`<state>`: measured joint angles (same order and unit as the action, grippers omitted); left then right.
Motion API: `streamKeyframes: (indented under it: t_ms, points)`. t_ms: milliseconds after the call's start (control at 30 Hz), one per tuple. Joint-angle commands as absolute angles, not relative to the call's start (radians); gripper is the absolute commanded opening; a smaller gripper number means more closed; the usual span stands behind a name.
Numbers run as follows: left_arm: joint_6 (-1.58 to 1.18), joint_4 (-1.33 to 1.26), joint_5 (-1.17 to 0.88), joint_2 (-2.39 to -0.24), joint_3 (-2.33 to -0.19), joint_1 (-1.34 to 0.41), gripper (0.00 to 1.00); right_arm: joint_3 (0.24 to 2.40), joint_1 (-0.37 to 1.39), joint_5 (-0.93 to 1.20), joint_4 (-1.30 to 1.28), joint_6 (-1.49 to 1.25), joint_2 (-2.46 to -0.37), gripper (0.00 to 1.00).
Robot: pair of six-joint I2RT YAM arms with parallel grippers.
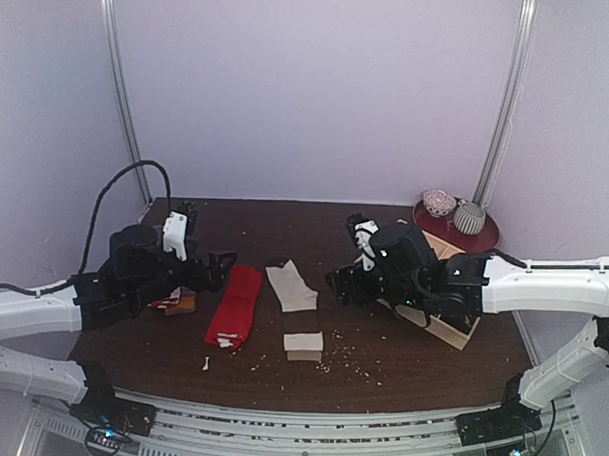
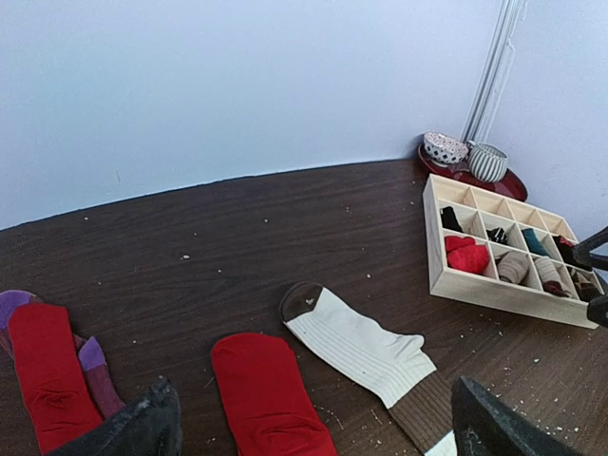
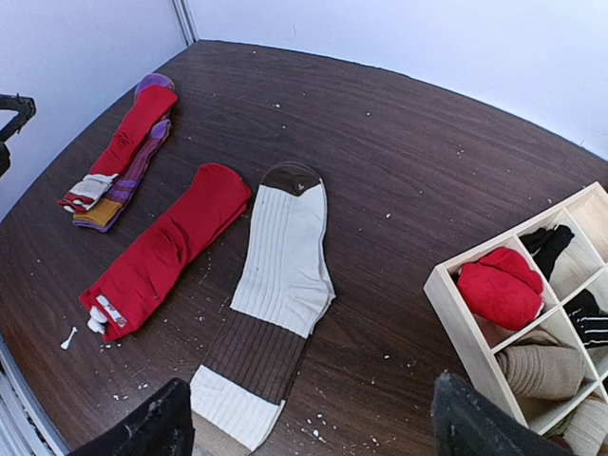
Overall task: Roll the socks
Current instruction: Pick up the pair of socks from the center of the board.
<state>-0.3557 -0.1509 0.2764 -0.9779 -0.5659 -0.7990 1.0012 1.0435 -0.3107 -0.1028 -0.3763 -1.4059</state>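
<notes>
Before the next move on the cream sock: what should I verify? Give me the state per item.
1. The left end effector is open and empty: ok.
2. The right end effector is open and empty: ok.
3. The cream sock lies flat, apart from the red sock: ok.
4. The cream sock is rolled: not ok, it is fully laid out.
5. The wooden tray is clear of the cream sock: ok.
6. The table is free of debris: not ok, pale crumbs are scattered near the socks.

The red sock is plain; the cream sock has brown bands.
</notes>
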Motion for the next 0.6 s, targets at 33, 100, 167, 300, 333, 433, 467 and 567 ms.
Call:
streamKeyframes:
  t_ms: [33, 100, 167, 300, 333, 433, 467, 567]
  points:
    - [-0.321, -0.186, 0.279, -0.963, -0.576, -0.794, 0.98, 0.953, 1.045, -0.300, -0.069, -0.327, -1.356, 1.00]
    - [-0.312, -0.195, 0.283, -0.951, -0.568, -0.793, 0.98, 0.853, 1.043, -0.264, 0.037, -0.288, -1.303, 1.00]
    - [-0.306, -0.200, 0.280, -0.944, -0.559, -0.793, 0.98, 0.765, 1.030, -0.224, 0.173, -0.264, -1.248, 1.00]
    - [-0.299, -0.203, 0.253, -0.945, -0.548, -0.793, 0.98, 0.681, 1.016, -0.144, 0.280, -0.191, -1.238, 1.00]
    - [-0.299, -0.208, 0.252, -0.947, -0.542, -0.793, 0.98, 0.650, 1.017, -0.109, 0.321, -0.152, -1.239, 0.98]
    - [-0.301, -0.208, 0.267, -0.959, -0.535, -0.793, 0.98, 0.506, 1.016, 0.028, 0.547, -0.017, -1.247, 0.96]
    - [-0.301, -0.202, 0.271, -0.966, -0.539, -0.793, 0.98, 0.462, 1.016, 0.078, 0.623, 0.032, -1.260, 0.96]
    - [-0.309, -0.181, 0.271, -0.975, -0.539, -0.794, 0.98, 0.416, 1.017, 0.182, 0.705, 0.163, -1.336, 0.93]
